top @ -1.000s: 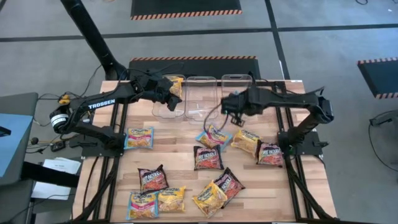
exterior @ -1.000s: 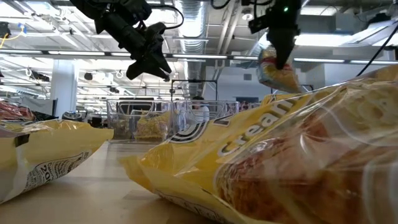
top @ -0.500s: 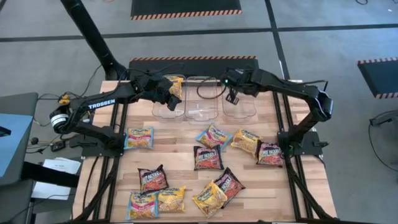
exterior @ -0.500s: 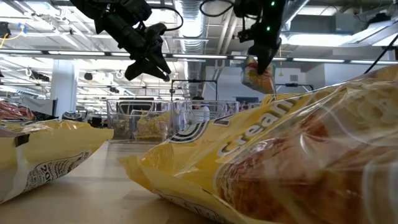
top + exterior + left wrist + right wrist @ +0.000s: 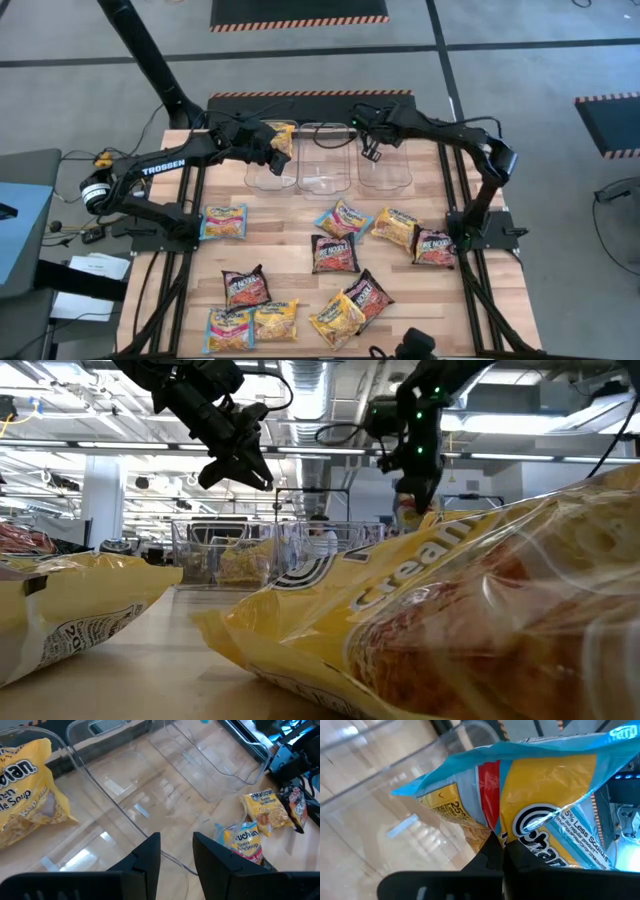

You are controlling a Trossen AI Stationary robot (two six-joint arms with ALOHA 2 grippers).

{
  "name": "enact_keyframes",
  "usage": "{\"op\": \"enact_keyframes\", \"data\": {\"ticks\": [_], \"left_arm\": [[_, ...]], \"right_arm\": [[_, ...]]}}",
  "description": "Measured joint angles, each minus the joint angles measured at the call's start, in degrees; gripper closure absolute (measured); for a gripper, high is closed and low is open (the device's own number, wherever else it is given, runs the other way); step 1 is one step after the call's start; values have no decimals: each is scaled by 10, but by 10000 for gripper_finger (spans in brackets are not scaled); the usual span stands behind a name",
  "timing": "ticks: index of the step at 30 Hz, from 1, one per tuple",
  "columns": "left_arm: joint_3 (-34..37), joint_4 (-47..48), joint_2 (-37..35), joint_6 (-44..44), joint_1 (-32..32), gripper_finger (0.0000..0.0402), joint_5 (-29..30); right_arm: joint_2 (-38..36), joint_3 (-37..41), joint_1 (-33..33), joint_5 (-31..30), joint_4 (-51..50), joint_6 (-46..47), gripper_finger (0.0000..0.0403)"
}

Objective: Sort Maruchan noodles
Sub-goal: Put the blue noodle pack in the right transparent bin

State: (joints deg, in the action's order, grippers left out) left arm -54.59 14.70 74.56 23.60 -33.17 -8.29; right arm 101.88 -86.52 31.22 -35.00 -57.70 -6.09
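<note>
Landmark: middle clear bin, one of three in a row at the table's far edge.

Right gripper: above the gap between the middle bin and the bin to its right, fingers clamped together on a blue-and-orange packet. Only the right wrist view shows this packet plainly: light blue crinkled wrapper, orange panel, red stripe, pinched at its edge and hanging just over clear bin wall. The high view hides it under the arm.

Left gripper: over the bin left of the middle bin, fingers slightly apart, holding nothing. A yellow packet lies inside that bin.

Loose packets: yellow, maroon and blue, scattered on the table on the near side of the middle bin.
</note>
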Motion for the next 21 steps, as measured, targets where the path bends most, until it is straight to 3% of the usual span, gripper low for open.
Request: {"op": "enact_keyframes", "data": {"ticks": [21], "left_arm": [[0, 0, 0, -5, 0, 301, 0]], "right_arm": [[110, 0, 0, 2, -2, 17, 392]]}}
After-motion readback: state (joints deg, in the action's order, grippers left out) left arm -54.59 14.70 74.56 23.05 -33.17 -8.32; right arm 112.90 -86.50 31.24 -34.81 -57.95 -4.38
